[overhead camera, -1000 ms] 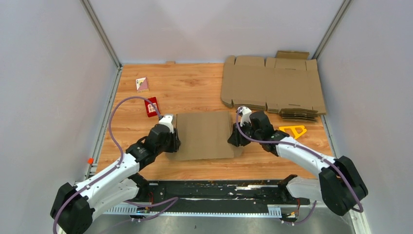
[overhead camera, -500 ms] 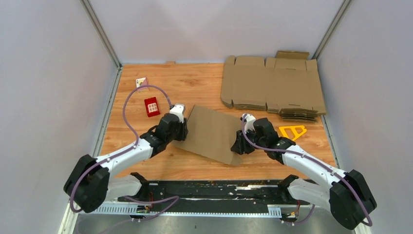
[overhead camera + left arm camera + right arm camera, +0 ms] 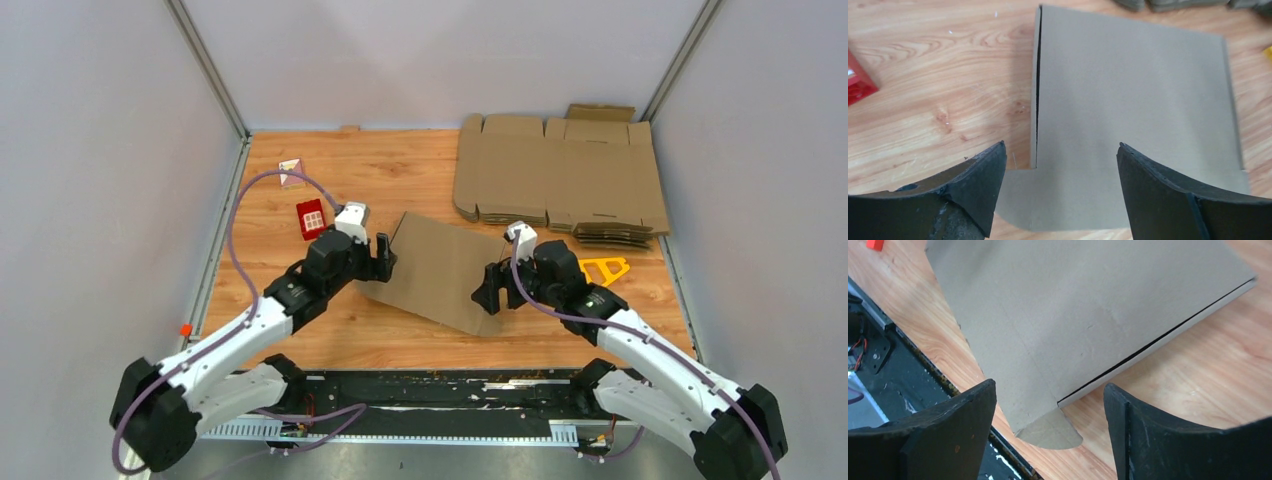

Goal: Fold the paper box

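Only the wrist views show the paper box's [image 3: 1128,100] thin dark gap [image 3: 1037,100]; left gripper [image 3: 382,254] and right gripper [image 3: 488,288] are spread wide, empty.

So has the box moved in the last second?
Yes. The box has turned clockwise in the top view, so it no longer lies square with the flat sheets, and its far corner now sits nearer them.

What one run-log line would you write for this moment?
object: flat brown cardboard box, skewed on wooden table | left jaws: open at its left edge | right jaws: open at its right edge
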Controlling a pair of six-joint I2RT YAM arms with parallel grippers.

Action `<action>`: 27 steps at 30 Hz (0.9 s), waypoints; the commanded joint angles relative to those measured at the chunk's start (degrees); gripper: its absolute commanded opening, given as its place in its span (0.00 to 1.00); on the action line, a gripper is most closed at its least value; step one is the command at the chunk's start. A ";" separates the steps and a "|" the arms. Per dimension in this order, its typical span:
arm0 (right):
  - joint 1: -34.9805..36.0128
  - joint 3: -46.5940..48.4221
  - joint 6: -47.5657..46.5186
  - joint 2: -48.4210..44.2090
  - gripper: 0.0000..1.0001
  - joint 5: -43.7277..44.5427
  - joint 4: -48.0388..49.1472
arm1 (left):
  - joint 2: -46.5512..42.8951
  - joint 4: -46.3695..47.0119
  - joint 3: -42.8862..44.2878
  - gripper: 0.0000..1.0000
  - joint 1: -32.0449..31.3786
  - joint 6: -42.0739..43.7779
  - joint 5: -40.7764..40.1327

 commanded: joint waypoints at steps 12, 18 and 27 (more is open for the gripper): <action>0.25 9.37 -3.00 3.49 0.79 8.55 2.99 | -21.14 -19.54 -3.37 0.90 -0.21 -11.41 -1.40; -5.89 14.95 1.02 15.37 0.75 -6.28 9.02 | -27.66 -17.47 -9.39 0.90 -0.16 -13.84 -1.62; -10.19 21.53 -1.38 29.33 0.75 -6.00 10.36 | -33.60 -17.70 -13.21 0.90 -0.21 -15.65 -2.01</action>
